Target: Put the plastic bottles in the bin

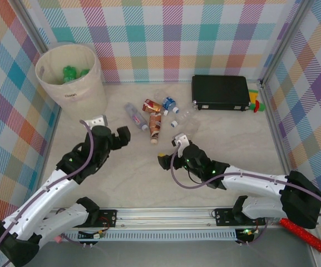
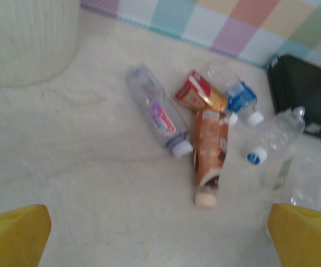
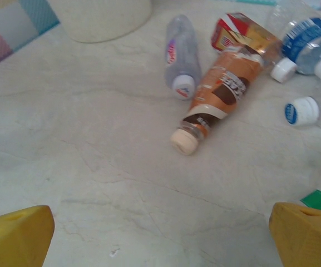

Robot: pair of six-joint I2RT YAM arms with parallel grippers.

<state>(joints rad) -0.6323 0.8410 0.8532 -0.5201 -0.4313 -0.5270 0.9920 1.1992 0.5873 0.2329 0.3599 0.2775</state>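
The cream bin (image 1: 77,97) stands far left with green bottles (image 1: 71,72) inside. The loose plastic bottles (image 1: 154,118) lie heaped mid-table, left of the black case (image 1: 220,92). The left gripper (image 1: 111,128) and right gripper (image 1: 171,150) hang near them, jaws spread wide, empty. The brown-labelled bottle (image 3: 221,92) looks light, thin-walled and slippery. I'd pinch it gently across the labelled middle, since it probably crumples.
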